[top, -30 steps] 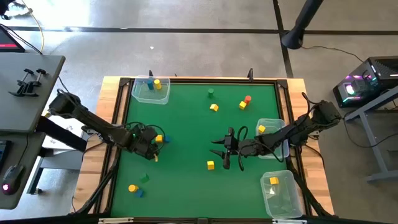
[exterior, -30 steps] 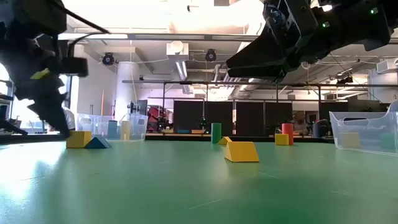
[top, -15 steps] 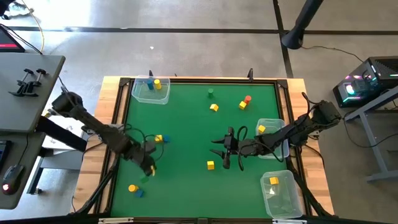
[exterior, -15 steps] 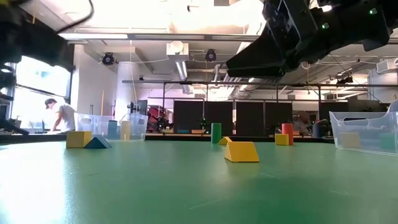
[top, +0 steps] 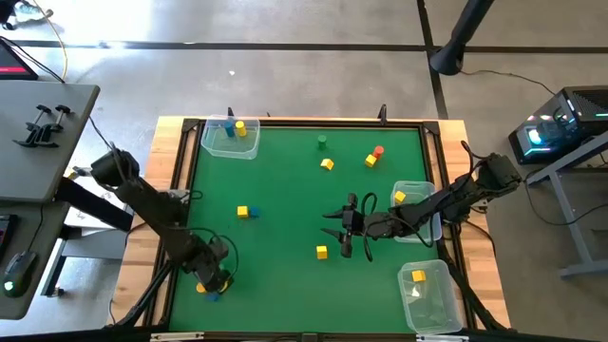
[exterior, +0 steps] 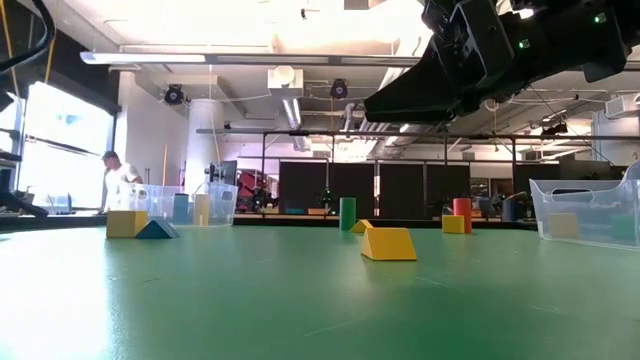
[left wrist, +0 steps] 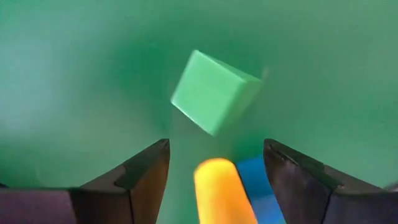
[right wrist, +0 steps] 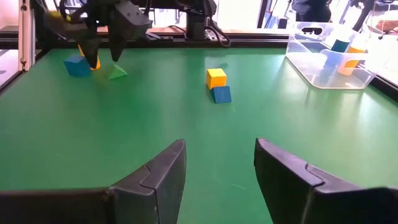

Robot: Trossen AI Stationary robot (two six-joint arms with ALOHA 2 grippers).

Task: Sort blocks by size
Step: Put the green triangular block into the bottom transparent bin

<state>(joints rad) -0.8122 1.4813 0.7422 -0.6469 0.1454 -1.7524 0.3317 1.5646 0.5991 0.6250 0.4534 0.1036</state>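
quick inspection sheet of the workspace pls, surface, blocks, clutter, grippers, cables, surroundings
surface: green mat in a wooden frame.
job's things: small yellow wedge by the right gripper; yellow cube mid-left; green triangular prism, yellow cylinder and blue block under the left gripper; more blocks at the far edge.
clutter: three clear plastic tubs, one at the far left corner, holding blocks.
grippers: left gripper open over the near-left cluster; right gripper open, empty, mid-table.
cables: black cable looped on the right arm.
surroundings: person far behind; lit computer case.
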